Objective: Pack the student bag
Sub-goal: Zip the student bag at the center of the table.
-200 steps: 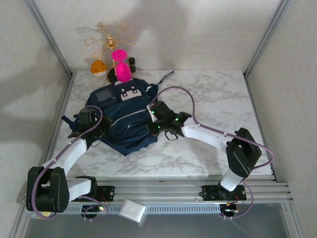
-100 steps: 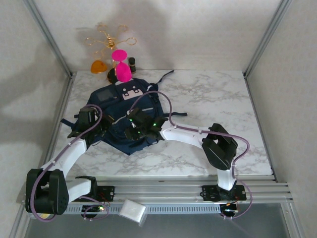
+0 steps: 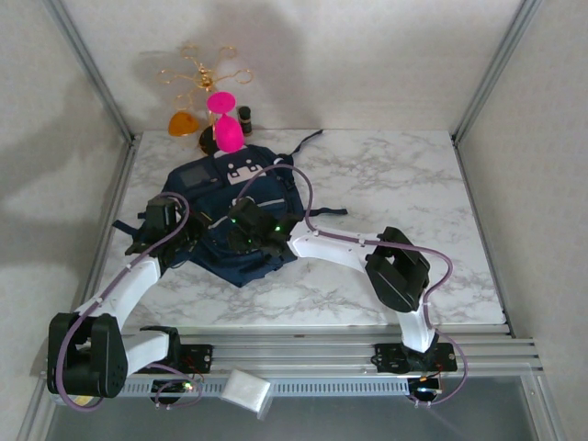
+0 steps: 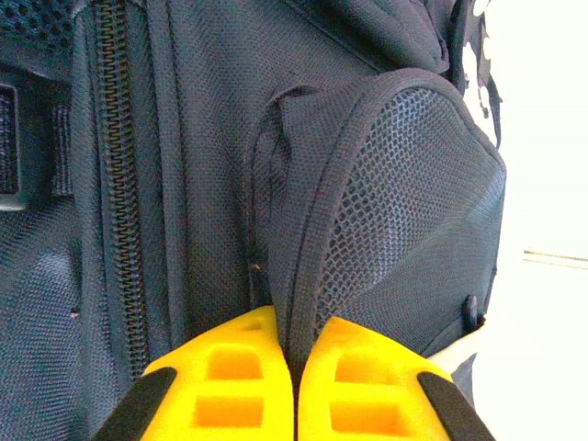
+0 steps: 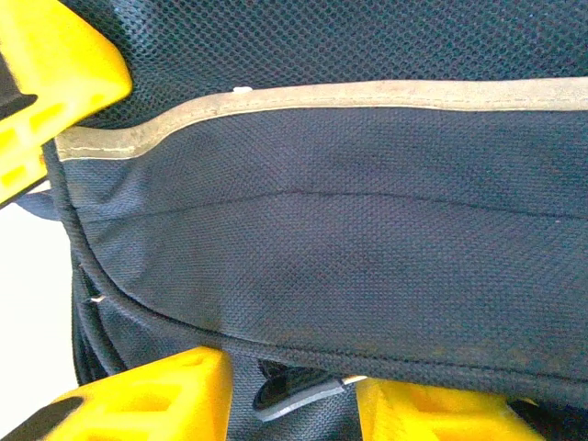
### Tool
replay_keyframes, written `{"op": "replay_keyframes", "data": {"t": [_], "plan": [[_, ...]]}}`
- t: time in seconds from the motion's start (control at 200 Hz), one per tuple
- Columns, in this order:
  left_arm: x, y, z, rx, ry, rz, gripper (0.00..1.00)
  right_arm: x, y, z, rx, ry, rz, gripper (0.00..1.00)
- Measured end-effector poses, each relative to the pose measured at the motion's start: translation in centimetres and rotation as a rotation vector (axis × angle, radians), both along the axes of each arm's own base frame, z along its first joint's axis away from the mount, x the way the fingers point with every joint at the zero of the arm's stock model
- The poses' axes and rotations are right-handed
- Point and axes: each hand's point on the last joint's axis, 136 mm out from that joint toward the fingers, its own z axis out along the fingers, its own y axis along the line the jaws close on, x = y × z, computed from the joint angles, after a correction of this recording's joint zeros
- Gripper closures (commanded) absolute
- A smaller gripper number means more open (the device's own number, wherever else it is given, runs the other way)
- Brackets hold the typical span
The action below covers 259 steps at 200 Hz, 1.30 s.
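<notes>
The student bag, a big navy backpack with a pale patch near its top, lies at the table's left-centre. My left gripper is at the bag's left side. Its yellow fingers are shut on the bound edge of the mesh side pocket. My right gripper reaches across the bag's front panel, below a pale stripe. Its jaws stand open around a dark zipper pull without touching it.
A gold stand with a pink ornament, an orange piece and a small dark bottle stand behind the bag. The marble table stretches bare to the right. A white packet lies below the front rail.
My right arm swung left from the bag's right edge onto its front panel, and its jaws opened. My left gripper kept its hold and place.
</notes>
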Motion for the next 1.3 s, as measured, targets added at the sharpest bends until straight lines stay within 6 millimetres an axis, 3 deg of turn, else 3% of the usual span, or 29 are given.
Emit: {"op": "replay_keyframes", "data": {"t": [0.235,0.436,0.536,0.711,0.851,0.926,1.026,1.126,1.146,1.171,1.196,1.297], "plan": [[0.1,-0.1,0.3,0.0,0.0,-0.004,1.0,0.5,-1.0,-0.4,-0.037,-0.039,-0.027,0.75],[0.2,-0.3,0.3,-0.008,0.004,-0.009,1.0,1.1,-1.7,-0.4,-0.073,-0.07,-0.051,0.68],[0.2,-0.3,0.3,-0.008,0.003,-0.006,1.0,1.3,-1.4,-0.5,-0.085,-0.076,-0.04,0.83],[0.3,-0.2,0.5,-0.004,0.0,-0.002,1.0,1.5,-1.3,-0.8,-0.108,-0.086,-0.03,1.0],[0.3,0.0,0.8,0.007,0.004,-0.012,1.0,1.3,-2.1,0.0,-0.091,-0.109,-0.025,1.0],[0.4,0.5,1.1,0.004,0.014,-0.025,1.0,1.3,-3.4,0.7,-0.072,-0.113,-0.018,1.0],[0.8,1.1,1.6,-0.009,0.051,-0.064,1.0,2.6,-5.7,1.6,-0.048,-0.13,-0.024,1.0],[1.2,1.4,2.2,-0.003,0.061,-0.089,1.0,3.6,-6.3,1.4,-0.049,-0.134,-0.001,1.0],[1.2,1.4,2.2,-0.003,0.062,-0.091,0.95,3.5,-6.2,1.3,-0.049,-0.131,0.007,1.0],[1.2,1.5,2.2,-0.004,0.063,-0.092,0.8,3.5,-6.1,1.2,-0.048,-0.128,0.017,1.0],[1.1,1.6,2.2,-0.002,0.065,-0.092,0.72,3.4,-6.0,1.1,-0.046,-0.125,0.027,1.0],[1.3,2.4,2.8,0.024,0.045,-0.048,0.58,2.8,-5.3,0.6,-0.032,-0.099,0.061,1.0]]}}
